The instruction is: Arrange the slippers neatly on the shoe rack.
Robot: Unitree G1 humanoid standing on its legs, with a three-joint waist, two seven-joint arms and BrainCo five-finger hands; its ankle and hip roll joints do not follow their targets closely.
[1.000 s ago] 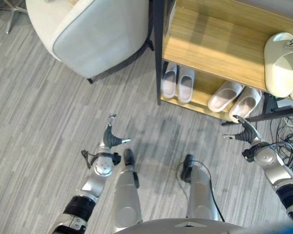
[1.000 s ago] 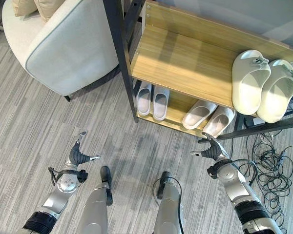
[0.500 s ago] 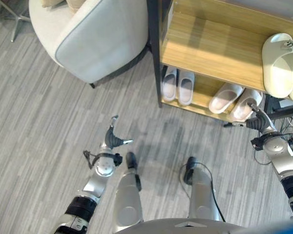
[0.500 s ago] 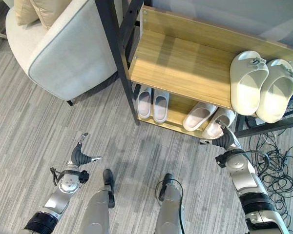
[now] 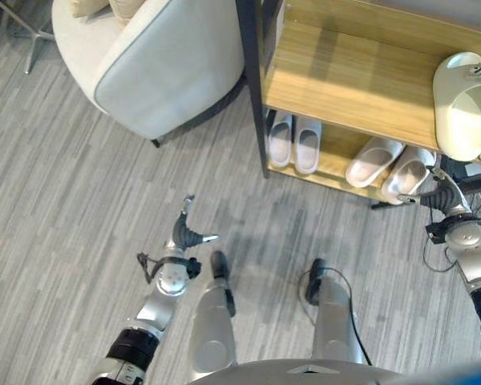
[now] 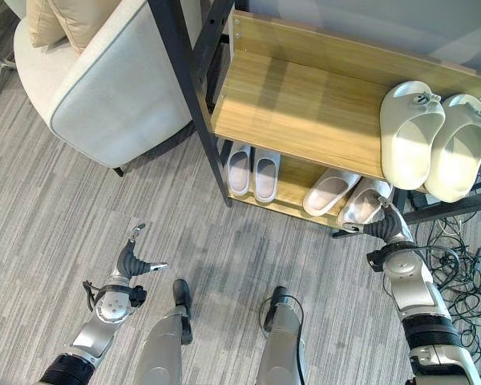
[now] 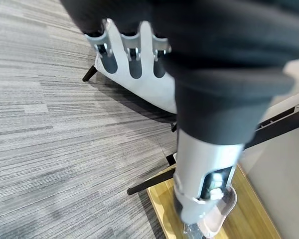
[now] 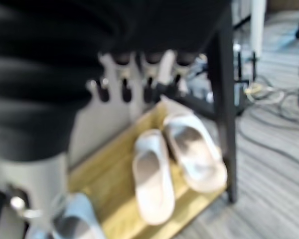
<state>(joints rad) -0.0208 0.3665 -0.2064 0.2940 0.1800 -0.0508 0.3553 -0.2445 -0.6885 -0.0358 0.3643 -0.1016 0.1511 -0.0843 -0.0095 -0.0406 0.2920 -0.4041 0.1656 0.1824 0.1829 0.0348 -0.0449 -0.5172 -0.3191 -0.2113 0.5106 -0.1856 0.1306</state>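
Observation:
The shoe rack (image 6: 305, 104) has wooden shelves in a black frame. On its top shelf at the right lies a cream slipper pair (image 6: 413, 132). The lower shelf holds a pale lilac pair (image 6: 252, 170) set straight and a beige pair (image 6: 330, 191) lying at a slant. My right hand (image 6: 389, 228) is open, its fingers straight, right by the heel of the rightmost beige slipper (image 6: 365, 204); I cannot tell whether it touches. The right wrist view shows its fingers (image 8: 124, 79) above that beige pair (image 8: 152, 174). My left hand (image 6: 132, 261) is open over the floor at the lower left.
A light grey armchair (image 6: 104, 88) with tan cushions (image 6: 48, 16) stands left of the rack, close to its black front post (image 6: 196, 104). A tangle of cables (image 6: 465, 265) lies on the floor at the right. Grey striped carpet covers the floor.
My right hand has moved up and to the right, from the floor in front of the rack to the rightmost beige slipper's heel. The camera shifted slightly; the left hand stayed put.

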